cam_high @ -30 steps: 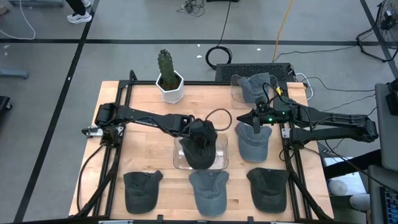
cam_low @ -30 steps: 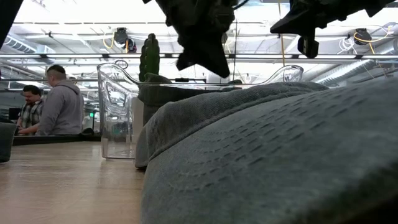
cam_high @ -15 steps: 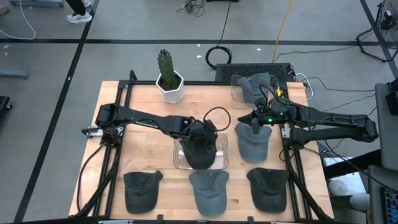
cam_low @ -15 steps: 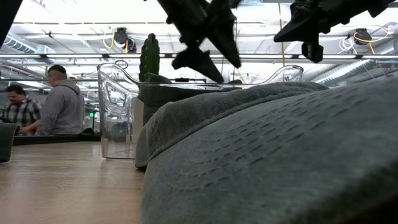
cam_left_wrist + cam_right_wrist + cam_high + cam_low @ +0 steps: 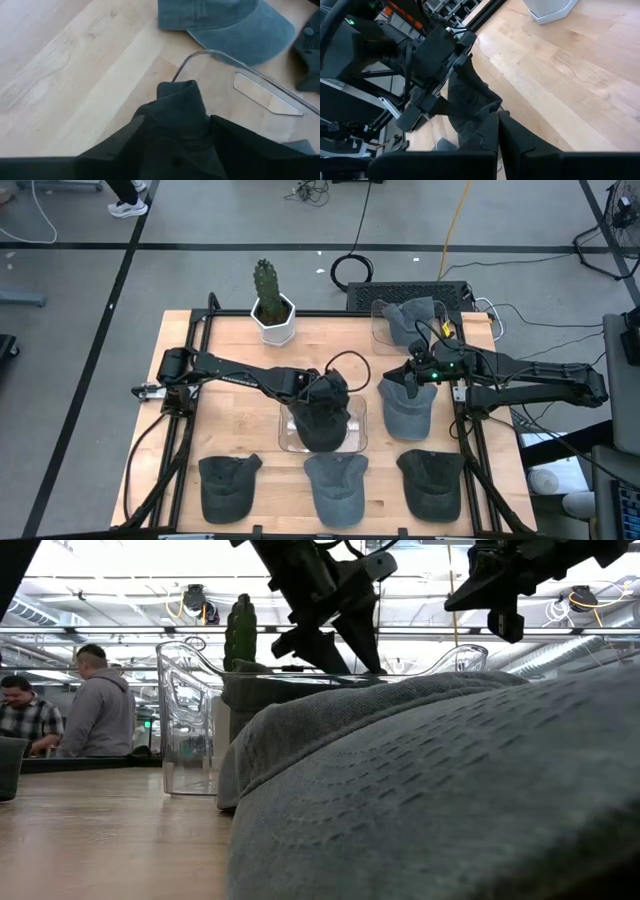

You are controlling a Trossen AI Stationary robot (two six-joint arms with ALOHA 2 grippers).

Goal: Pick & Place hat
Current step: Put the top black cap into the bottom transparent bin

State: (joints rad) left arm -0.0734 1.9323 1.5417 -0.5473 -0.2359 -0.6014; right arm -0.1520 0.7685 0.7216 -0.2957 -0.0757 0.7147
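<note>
High view: left claw [image 5: 325, 392] stands open, holding nothing, directly above the dark cap [image 5: 320, 420] lying in the clear bin [image 5: 354, 432] below it. Right claw [image 5: 412, 378], shut and empty, hangs over a grey cap [image 5: 406, 410] on the worktop [image 5: 235, 410]

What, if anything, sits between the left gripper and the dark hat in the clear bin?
Nothing visible does. The left gripper hangs directly over the dark hat, which lies in the clear bin at the table's middle, its fingers spread above the rim. The right gripper, shut, waits over a grey hat.
</note>
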